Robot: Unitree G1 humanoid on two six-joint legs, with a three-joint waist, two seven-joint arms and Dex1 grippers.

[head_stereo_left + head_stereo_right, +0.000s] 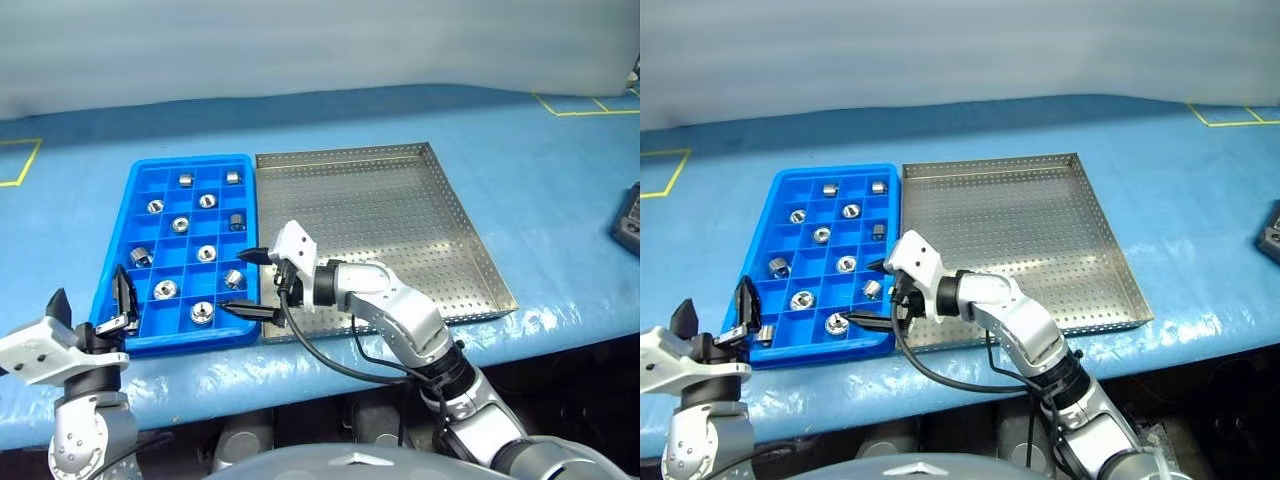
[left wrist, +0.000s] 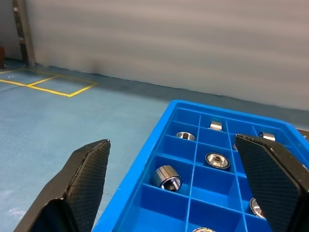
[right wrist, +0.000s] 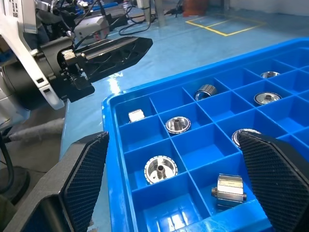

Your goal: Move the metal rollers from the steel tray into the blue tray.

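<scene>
Steel tray (image 1: 400,215) bare, metal rollers (image 1: 180,225) all sit in the blue tray (image 1: 140,190) under the wide, empty right hand (image 1: 248,283); transfer judged complete, withdrawal next.

The left gripper (image 1: 90,305) is held wide open and empty. The right gripper (image 1: 247,283) is bent sideways, also wide open.

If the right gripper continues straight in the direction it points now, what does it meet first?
Probably the left gripper: the open right gripper points across the near end of the blue tray toward it, though height is unclear.
</scene>
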